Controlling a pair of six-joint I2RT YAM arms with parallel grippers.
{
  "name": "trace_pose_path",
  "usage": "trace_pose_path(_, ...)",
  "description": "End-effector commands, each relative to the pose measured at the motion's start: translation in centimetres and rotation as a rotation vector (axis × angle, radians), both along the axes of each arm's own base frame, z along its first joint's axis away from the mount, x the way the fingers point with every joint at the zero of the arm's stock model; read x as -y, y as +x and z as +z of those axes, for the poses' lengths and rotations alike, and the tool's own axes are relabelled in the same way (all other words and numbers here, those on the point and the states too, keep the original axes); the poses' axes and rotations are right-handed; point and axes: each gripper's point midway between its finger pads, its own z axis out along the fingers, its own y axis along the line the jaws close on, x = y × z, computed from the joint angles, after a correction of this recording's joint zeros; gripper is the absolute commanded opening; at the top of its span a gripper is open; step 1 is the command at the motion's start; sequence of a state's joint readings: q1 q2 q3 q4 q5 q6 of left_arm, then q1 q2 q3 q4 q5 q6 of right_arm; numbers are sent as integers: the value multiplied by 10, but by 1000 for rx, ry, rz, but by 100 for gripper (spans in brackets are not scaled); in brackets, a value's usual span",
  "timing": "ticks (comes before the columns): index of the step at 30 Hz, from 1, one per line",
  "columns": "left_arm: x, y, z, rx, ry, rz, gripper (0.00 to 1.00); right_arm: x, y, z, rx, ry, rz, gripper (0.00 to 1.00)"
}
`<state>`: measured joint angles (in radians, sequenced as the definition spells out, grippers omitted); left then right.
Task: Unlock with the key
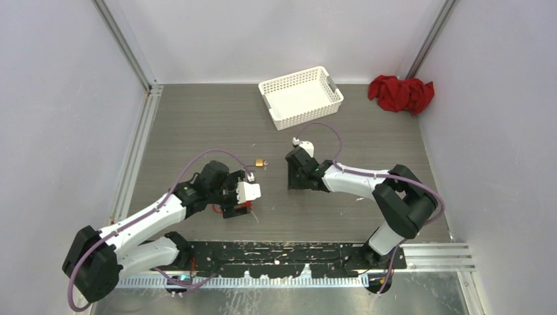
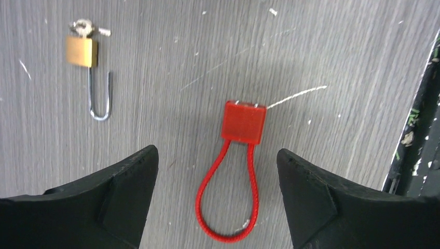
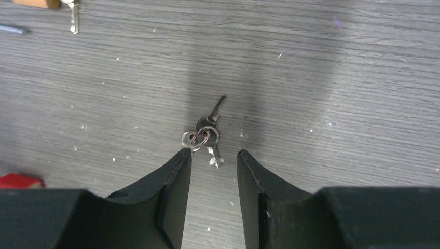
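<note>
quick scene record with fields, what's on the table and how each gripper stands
padlock: brass, lying flat, shackle looks swung open
key: at the padlock's base
cable lock: red, on the table between the left gripper's fingers, not gripped
key ring: on the table just ahead of the right gripper
left gripper: open, empty
right gripper: open, empty
far side: white basket, red cloth

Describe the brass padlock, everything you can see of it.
The brass padlock lies flat on the grey table. Its square body looks like brass. The long silvery shackle stands open, one leg in the body and the other free. A key on a ring sits at the opposite end, apparently in the keyhole.
</note>
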<state>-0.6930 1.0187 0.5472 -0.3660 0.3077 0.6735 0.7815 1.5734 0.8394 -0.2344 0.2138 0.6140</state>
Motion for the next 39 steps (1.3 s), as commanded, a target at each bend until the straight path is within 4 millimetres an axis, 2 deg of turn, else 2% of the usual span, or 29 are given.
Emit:
trace_pose_path(1, -8, 3, 14, -9, -4, 12, 85, -11, 24, 14, 66, 22, -56, 42)
trace_pose_path(10, -12, -1, 11, -16, -2, 6, 83, -16, 32, 5, 65, 7, -50, 36)
trace_pose_path(18, -9, -6, 12, -39, -8, -11, 81, -17, 39, 12, 83, 4, -57, 38)
trace_pose_path(23, -9, -8, 11, -51, -12, -13, 79, -20, 43, 13, 80, 18, -61, 36)
trace_pose_path(28, -7, -2, 15, -31, -16, -3, 79, -13, 40, 5, 62, -17, -85, 33)
trace_pose_path(33, -7, 0, 15, -21, -12, -1, 79, -2, 36, 6, 69, -34, -117, 33)
trace_pose_path(39, -5, 2, 17, -19, -25, 4, 79, 0, 35, 2, 56, -42, -128, 31)
